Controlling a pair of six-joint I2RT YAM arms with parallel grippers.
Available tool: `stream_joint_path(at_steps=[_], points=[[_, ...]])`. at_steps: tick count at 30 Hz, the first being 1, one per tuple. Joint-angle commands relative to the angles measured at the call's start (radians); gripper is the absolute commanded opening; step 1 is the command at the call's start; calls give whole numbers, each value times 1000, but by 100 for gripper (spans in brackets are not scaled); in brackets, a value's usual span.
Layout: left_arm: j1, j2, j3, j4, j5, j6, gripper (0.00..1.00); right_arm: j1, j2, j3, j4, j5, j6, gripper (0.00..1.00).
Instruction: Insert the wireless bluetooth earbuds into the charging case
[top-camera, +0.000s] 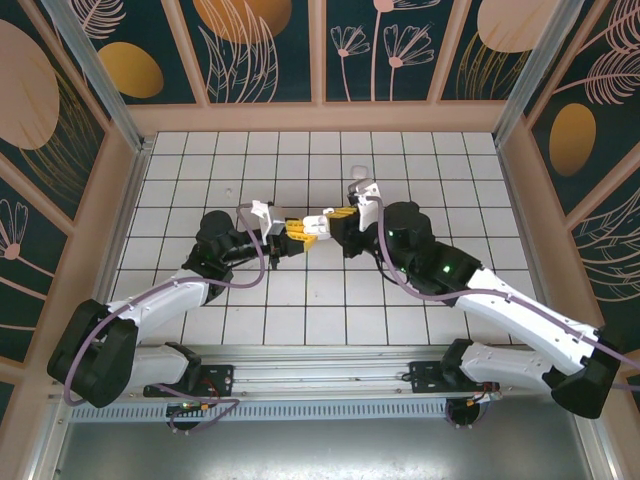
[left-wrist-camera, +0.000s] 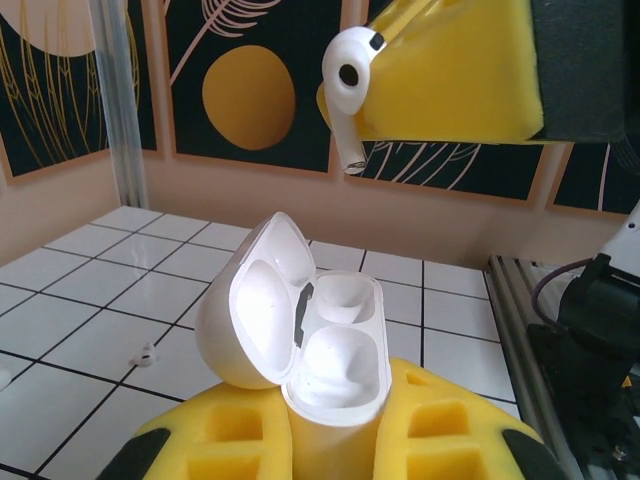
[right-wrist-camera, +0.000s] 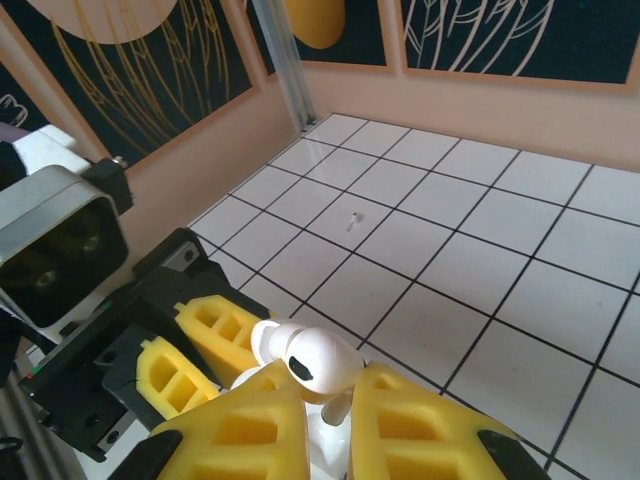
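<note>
Insertion pending: left end effector pinches open case, right end effector pinches earbud near it; next, align stem with socket.

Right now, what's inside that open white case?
Nothing yet: both wells of the case look empty, and the lid is bare inside. An earbud is held clear of it, not yet in. The wells' deep ends are hidden by their rims.

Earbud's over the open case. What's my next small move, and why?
Probably ease the right gripper down toward the case. It pinches the earbud stem-down, above and apart from the open charging case held by the left gripper, and the case's wells look empty.
</note>
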Motion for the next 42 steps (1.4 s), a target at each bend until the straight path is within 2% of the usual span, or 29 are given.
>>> stream_joint_path(at_steps=[1, 5, 12, 30, 42], points=[[9, 9, 32, 52, 9, -68, 0, -9, 4, -25, 101, -48, -3, 13], [10, 10, 28, 78, -6, -100, 0, -14, 27, -30, 116, -94, 16, 13], [11, -10, 9, 113, -19, -137, 0, -23, 23, -66, 131, -90, 21, 12], [10, -39, 3, 109, -20, -138, 0, -55, 3, -98, 132, -99, -8, 13], [10, -53, 9, 98, -33, -132, 0, -57, -2, -121, 90, -134, -41, 19]])
